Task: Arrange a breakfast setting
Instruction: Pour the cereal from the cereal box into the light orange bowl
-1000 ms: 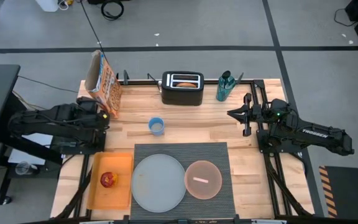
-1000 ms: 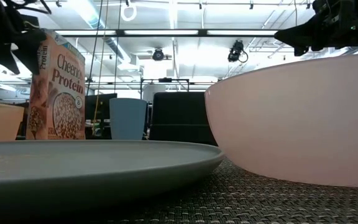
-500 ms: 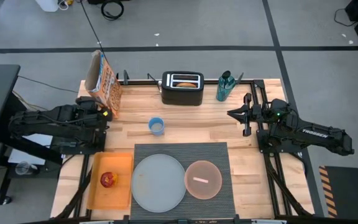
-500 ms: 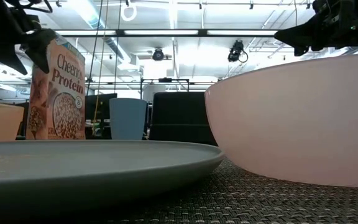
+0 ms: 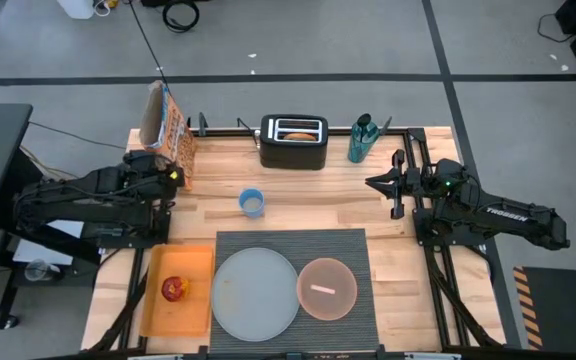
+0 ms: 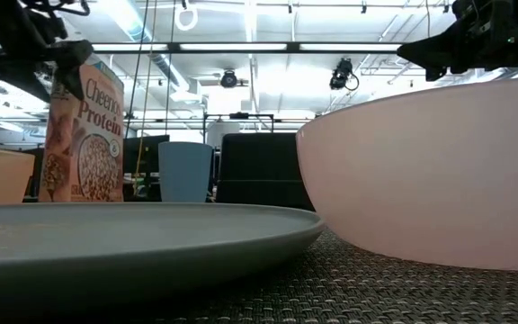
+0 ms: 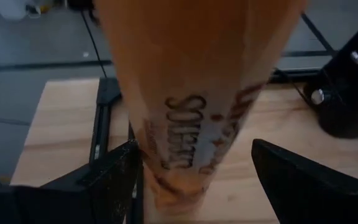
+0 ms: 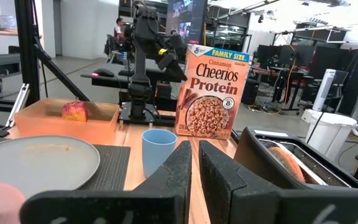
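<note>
We take the dark grey placemat (image 5: 290,243) as our landmark. On it sit the pale grey plate (image 5: 255,293) and, touching or just beside the plate on its right, the pink bowl (image 5: 327,289), with a pale sliver in it that we judge to be the spoon (image 5: 323,290). So mat, plate, bowl and probably spoon look placed.

Not yet placed, in our judgement: the red apple (image 5: 174,290) lies in an orange tray (image 5: 196,265) just beside the placemat's left edge. The bagel half (image 5: 303,136) sits in a slot of the black toaster (image 5: 293,152), well behind the placemat. The orange cereal box (image 5: 169,138) stands behind and to the left of the placemat, at the table's far left corner.

The left gripper (image 7: 191,180) is at that box: its fingers (image 7: 114,174) are spread, one on each side of the box's narrow edge, one finger close against the box and the other with a gap, so not yet clamped. We read the step in hand as taking the box.

The right gripper (image 5: 388,184) waits behind and to the right of the placemat, fingers pressed together, holding nothing. A small blue cup (image 5: 252,203) stands just behind the placemat.
</note>
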{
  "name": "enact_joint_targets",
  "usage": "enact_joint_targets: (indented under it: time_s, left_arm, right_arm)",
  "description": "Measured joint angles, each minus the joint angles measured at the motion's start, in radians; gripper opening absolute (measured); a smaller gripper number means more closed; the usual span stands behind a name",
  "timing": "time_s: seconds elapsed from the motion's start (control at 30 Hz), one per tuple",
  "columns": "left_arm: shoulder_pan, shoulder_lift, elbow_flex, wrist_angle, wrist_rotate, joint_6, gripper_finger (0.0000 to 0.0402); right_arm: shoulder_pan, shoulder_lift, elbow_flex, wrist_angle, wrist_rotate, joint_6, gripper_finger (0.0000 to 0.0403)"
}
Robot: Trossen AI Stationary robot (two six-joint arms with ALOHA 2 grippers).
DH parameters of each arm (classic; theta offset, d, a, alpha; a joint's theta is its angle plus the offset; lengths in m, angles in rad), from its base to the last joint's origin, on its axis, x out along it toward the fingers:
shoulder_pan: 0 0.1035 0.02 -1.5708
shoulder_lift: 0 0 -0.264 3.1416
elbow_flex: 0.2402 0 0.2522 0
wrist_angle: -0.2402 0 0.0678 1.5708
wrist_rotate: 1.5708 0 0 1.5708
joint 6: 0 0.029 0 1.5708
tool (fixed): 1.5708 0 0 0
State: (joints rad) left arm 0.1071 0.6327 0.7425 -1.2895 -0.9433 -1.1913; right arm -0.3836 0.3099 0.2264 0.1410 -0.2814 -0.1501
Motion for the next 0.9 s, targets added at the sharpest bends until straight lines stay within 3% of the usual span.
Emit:
enact_joint_targets:
  time_s: [0.17, 0.6, 0.9]
  left_arm:
    - [0.032, 0.039, 0.0, 0.036, -0.062, 0.057, 0.0318]
    - [0.038, 0.189, 0.0, 0.132, -0.072, 0.128, 0.0318]
    - [0.038, 0.271, 0.0, 0.2, -0.172, 0.219, 0.0318]
  right_arm:
    - [0.0, 0.0, 0.0, 0.0, 0.0, 0.0, 0.0039]
    - [0.0, 0.0, 0.0, 0.0, 0.0, 0.0, 0.0039]
    - [0.0, 0.0, 0.0, 0.0, 0.0, 0.0, 0.0039]
